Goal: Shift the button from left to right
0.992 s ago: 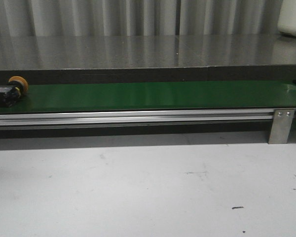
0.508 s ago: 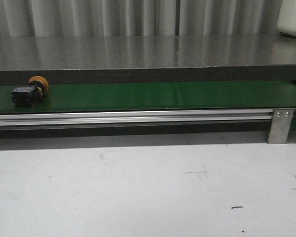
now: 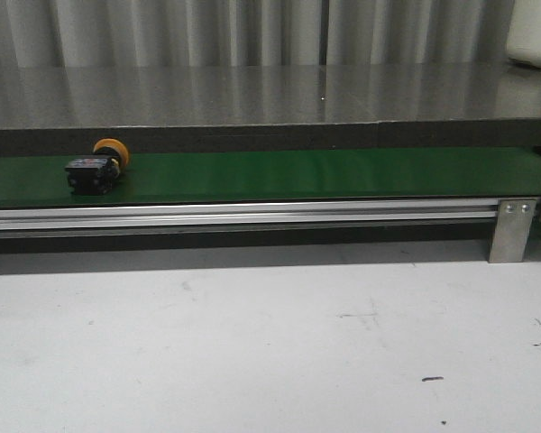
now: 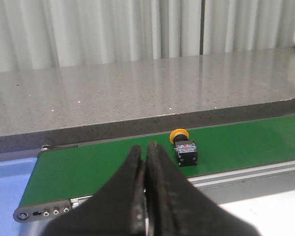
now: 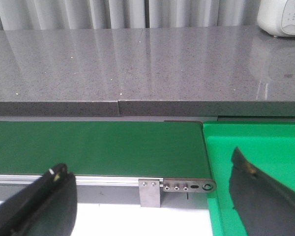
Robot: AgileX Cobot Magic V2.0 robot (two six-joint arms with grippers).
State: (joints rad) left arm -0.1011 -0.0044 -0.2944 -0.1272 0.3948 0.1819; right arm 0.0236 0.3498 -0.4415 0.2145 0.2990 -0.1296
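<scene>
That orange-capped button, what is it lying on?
The button lies on its side on a green conveyor belt, untouched. An aluminium rail runs along the front; whatever lies under the belt is hidden.

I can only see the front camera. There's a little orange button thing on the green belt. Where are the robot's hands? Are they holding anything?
Observer: The left gripper is shut on nothing. The push-button with the round orange cap and black blocky body lies on the green conveyor belt beyond it, untouched.
Operator: What about the other hand?
Observer: The right gripper is wide open and empty, near the belt's right end.
Operator: What's past that end?
Observer: A bright green tray sits right beside the belt's end.
</scene>
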